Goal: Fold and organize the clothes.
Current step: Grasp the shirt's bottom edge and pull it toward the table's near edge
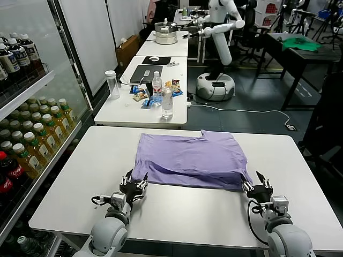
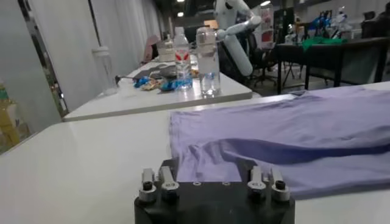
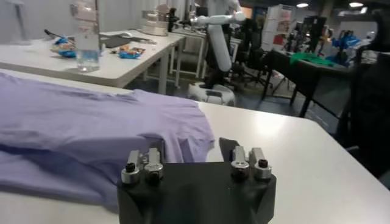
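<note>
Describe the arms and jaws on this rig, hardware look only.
Both arms end in rounded light-grey shells, visible from the head camera. Left gripper and right gripper are black, with slim black jaws with small silver parts at their base. A black cable loops beside each wrist. From the wrist cameras each gripper base is a matte black block carrying four silver bolt heads, in two pairs.

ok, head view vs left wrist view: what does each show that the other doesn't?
Head view only: the right gripper, jaws open, at the near right corner of the lavender-purple short-sleeved T-shirt; the drinks fridge with bottles on the left; the shirt's whole folded outline on the white table.

Left wrist view only: a low, close look at the shirt's near left edge, lying flat on the table past that gripper's mount.

Both: the shirt, the white table, the clear water bottles on the next table, and the white robot in the background.
</note>
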### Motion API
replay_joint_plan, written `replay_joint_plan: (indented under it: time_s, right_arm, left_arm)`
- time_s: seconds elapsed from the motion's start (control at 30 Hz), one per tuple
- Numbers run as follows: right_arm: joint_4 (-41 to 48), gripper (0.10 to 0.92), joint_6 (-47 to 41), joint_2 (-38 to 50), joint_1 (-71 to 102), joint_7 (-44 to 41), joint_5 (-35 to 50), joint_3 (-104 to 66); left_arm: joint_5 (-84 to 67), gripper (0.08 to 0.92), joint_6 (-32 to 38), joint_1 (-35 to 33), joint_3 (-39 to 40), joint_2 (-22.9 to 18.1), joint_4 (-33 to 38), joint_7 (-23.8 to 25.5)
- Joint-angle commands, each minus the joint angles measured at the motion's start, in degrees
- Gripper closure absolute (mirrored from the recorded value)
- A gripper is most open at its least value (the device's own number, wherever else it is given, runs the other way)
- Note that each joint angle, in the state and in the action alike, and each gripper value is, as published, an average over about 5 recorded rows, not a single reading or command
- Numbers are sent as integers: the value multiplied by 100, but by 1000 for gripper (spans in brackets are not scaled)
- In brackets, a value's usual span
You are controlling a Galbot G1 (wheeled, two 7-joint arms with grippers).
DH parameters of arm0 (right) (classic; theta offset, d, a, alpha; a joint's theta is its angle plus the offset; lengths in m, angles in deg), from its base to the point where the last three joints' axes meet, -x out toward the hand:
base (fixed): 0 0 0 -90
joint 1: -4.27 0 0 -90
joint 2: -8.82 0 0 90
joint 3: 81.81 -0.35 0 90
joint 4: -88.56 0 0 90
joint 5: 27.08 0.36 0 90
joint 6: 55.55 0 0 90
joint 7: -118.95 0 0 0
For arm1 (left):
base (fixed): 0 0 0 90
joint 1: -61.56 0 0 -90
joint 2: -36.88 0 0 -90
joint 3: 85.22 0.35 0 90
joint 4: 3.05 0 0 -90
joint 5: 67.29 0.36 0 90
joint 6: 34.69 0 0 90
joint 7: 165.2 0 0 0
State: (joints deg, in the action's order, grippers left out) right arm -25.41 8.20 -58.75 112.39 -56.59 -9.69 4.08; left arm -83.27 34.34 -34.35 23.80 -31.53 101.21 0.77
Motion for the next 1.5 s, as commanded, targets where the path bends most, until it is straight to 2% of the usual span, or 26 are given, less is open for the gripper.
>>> replay_joint_plan:
  time_s: [0.03,0.17,0.3,0.83,1.07,1.27,1.5]
  right_arm:
    - [326,224,-554,-16,-55,266,352,-106]
    - [637,204,-662,7,-329,300,627,7]
    - [775,247,-670,20,-433,303,755,88]
    - [677,707,-514,152,-305,81,998,77]
    - [345,886,-470,130,-5,27,1026,40]
    - [-581,904,-443,-21,903,28,907,-155]
    - [-1754,904,-359,-277,2234,-30,153,-310]
  left_arm:
    - [-259,233,-372,187,-2,21,-232,-121]
    - [-344,182,-398,228,39,15,-278,-124]
    - [-364,218,-397,257,69,-25,-357,-120]
    - [-706,676,-420,218,31,-126,-368,-96]
    - [-922,864,-363,-34,-58,-136,-33,-74]
    - [-919,890,-349,-830,-279,-63,876,-77]
    - [-662,890,-312,-2115,-570,141,2015,-59]
